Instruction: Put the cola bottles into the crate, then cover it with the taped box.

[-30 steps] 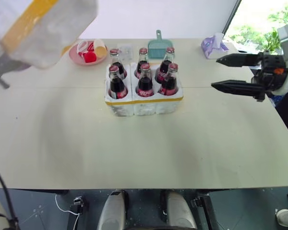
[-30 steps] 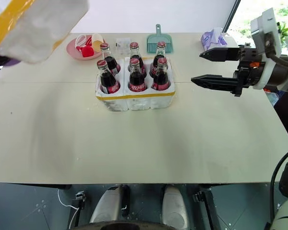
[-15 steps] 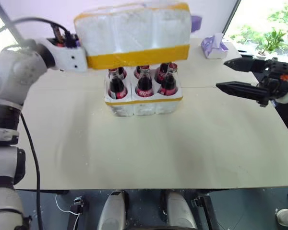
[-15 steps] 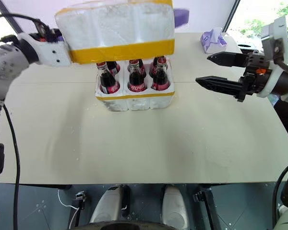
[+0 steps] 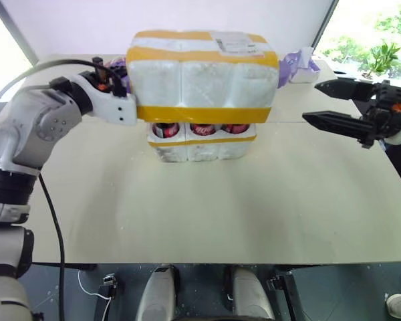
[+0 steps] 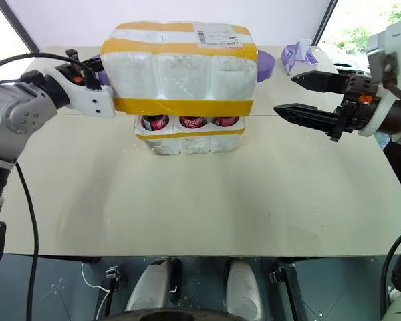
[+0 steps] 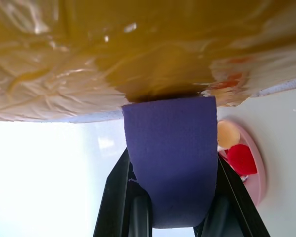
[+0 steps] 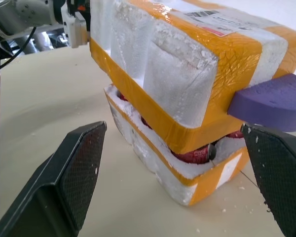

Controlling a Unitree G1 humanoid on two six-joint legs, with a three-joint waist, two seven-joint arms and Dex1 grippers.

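The taped box [image 5: 204, 77], white styrofoam with yellow bands and a shipping label on top, hangs level just above the crate [image 5: 200, 148]. It hides the necks of the cola bottles [image 5: 202, 129]; only their red labels show in the gap between box and crate. My left gripper [image 6: 93, 70] is at the box's left end, shut on a purple strap [image 7: 170, 158] fixed to the box. My right gripper [image 5: 312, 101] stands open to the right of the box, level with it and apart from it, with nothing between its fingers [image 8: 64, 173].
A second purple strap [image 6: 264, 67] sticks out of the box's right end, toward my right gripper. A purple tissue pack [image 5: 301, 63] lies at the back right of the table [image 5: 200, 207]. A pink plate [image 7: 249, 168] with small items sits behind the box.
My left arm has swung the taped box from the upper left to over the crate, rolled it level and lowered it over the bottle necks. The right gripper has stayed in place.
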